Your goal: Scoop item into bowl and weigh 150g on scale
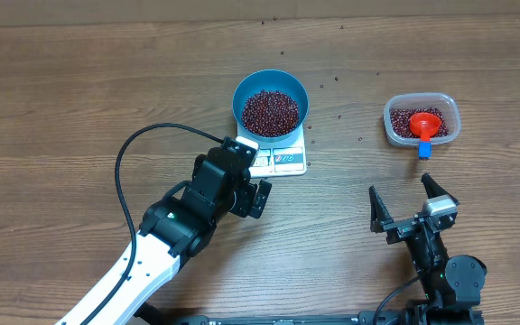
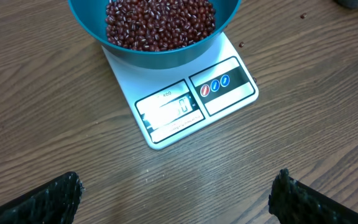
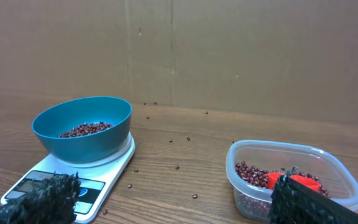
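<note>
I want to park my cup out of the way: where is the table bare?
Widest free patch: the table's left part, left of the blue bowl and beyond the left arm. Another lies between the scale and the clear container, with stray beans scattered. Crowded: the near edge, with the right arm too.

Gap between scale (image 1: 283,162) and container (image 1: 390,126) free — left arm (image 1: 183,221) crowds scale front.
</note>
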Available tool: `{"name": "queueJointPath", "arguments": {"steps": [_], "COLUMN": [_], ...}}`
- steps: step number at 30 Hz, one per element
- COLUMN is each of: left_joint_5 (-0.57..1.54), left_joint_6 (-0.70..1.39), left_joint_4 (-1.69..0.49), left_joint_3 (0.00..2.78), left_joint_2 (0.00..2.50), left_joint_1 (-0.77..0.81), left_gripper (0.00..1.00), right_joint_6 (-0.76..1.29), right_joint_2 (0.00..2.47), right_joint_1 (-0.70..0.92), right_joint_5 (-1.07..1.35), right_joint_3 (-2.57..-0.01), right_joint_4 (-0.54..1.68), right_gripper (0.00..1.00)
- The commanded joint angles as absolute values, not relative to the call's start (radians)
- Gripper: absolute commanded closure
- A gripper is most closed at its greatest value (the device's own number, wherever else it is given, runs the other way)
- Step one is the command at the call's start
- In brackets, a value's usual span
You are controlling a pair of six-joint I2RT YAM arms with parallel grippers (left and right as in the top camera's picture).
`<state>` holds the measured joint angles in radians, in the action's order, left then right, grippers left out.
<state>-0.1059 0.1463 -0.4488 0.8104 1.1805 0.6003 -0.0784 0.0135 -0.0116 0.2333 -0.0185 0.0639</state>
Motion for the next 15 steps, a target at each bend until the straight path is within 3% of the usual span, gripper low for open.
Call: {"name": "queueJointPath", "arguments": {"steps": [1,15], "left_joint_5": [-0.114,-0.115], "left_joint_6": [0.134,0.134], "left_joint_4": [-0.448,-0.453], "left_joint_3": [0.816,0.816], "left_joint_2": [1.184,1.185], "left_joint_1": [0.594,0.594], "left_gripper": [0.00,0.01], "right_joint_6": [-0.073,-0.073], "right_joint_2": [0.003,0.003], "right_joint_1": [-0.006,-0.006], "right_joint_5": [0.239,0.239], "right_joint_3": [-0.008,-0.008], "right_joint_4": [0.059,0.059], "right_gripper": [0.00,0.00]}}
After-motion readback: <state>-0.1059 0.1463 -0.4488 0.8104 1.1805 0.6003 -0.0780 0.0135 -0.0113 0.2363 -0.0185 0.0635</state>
